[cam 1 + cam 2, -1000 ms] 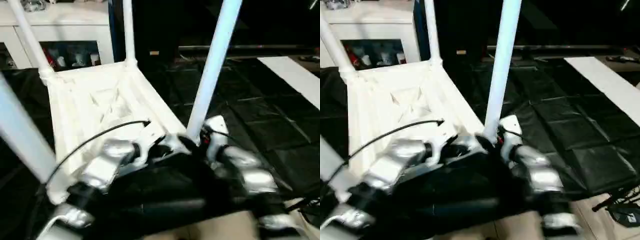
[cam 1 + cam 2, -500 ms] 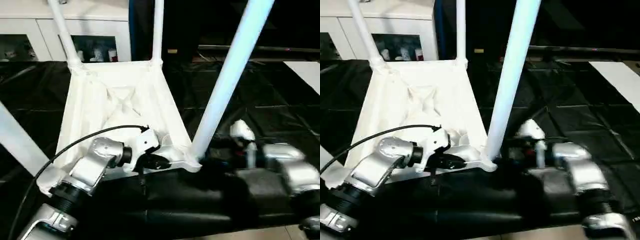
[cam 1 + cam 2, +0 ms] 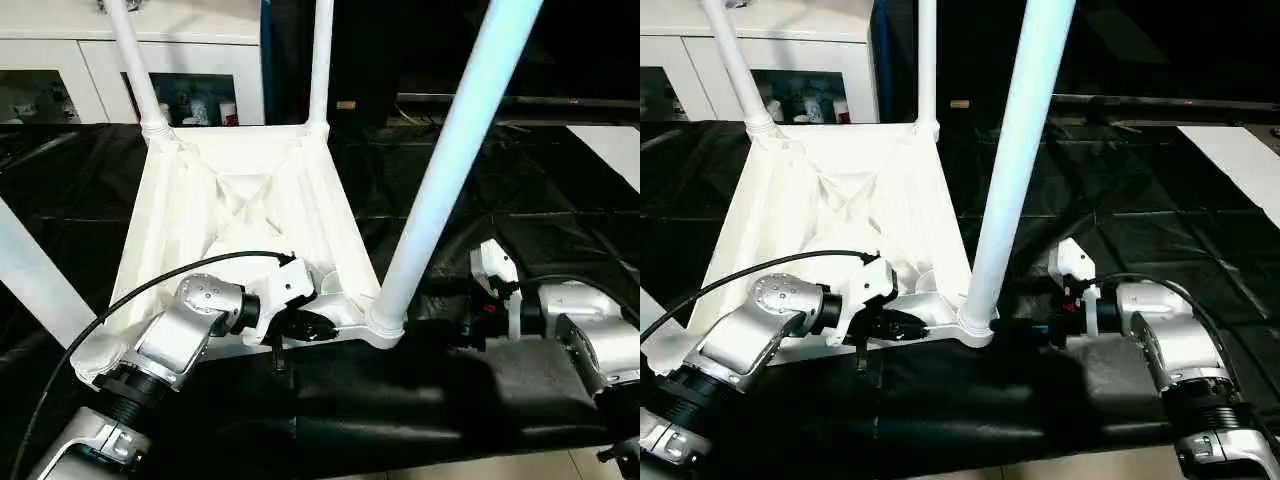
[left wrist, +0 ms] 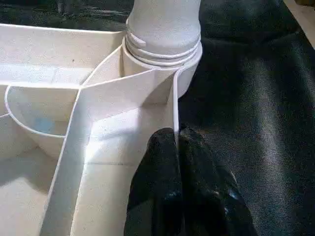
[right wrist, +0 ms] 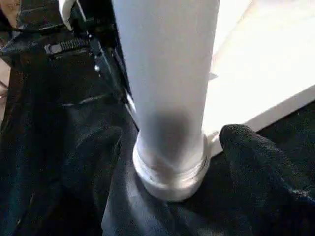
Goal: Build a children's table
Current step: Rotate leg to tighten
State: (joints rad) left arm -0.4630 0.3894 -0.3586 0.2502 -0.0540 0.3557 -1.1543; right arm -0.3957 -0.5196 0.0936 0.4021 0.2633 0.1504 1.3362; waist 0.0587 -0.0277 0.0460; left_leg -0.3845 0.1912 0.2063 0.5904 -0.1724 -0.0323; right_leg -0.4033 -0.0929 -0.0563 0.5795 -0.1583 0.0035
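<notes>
The left end effector point(image 4: 176, 162) is pinched shut on the thin rim of the upside-down table top point(image 3: 240, 200), close by the near corner socket. The right end effector point(image 5: 167, 147) stands apart, its fingers either side of the near leg point(image 3: 450, 160) at its base, not yet gripping. All four legs stand up from the top on the black-covered desk point(image 3: 520, 190). I'd keep the rim pinned, close low on the leg, and press straight down so it seats.
</notes>
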